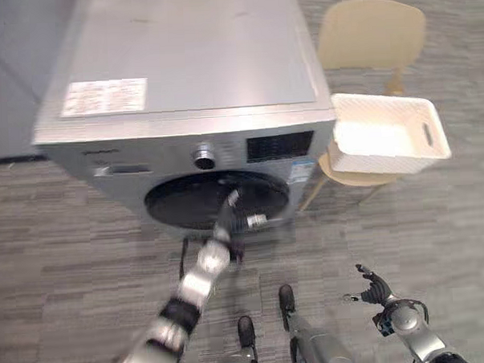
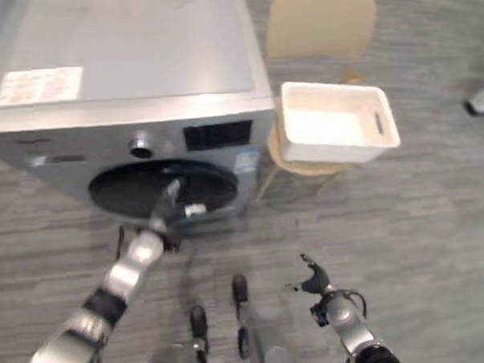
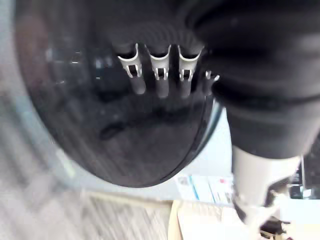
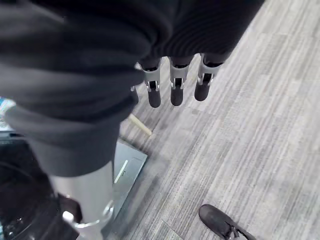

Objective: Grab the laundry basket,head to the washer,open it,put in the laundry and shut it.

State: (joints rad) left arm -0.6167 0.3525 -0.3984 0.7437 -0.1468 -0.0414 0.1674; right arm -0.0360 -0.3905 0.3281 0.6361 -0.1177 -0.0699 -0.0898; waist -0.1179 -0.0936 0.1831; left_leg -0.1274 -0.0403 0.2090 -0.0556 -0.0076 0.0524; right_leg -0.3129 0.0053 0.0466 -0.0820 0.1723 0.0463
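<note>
The robot stands before the washer (image 1: 182, 88), whose round dark door (image 1: 215, 200) lies shut against the front panel. The left hand (image 1: 227, 217) reaches to the door, its fingers (image 3: 160, 75) straight and spread against the glass, gripping nothing. The right hand (image 2: 317, 283) hangs low over the grey floor (image 1: 84, 253), fingers relaxed and apart, holding nothing. The white laundry basket (image 2: 336, 125) sits on a tan chair (image 2: 319, 25) just beside the washer's right side; no laundry can be made out in it. Judged from this layout, the step in hand is either opening or closing the door; which one cannot be told. If opening, the next move calls for fingers hooked at the door's edge and a pull outward.
</note>
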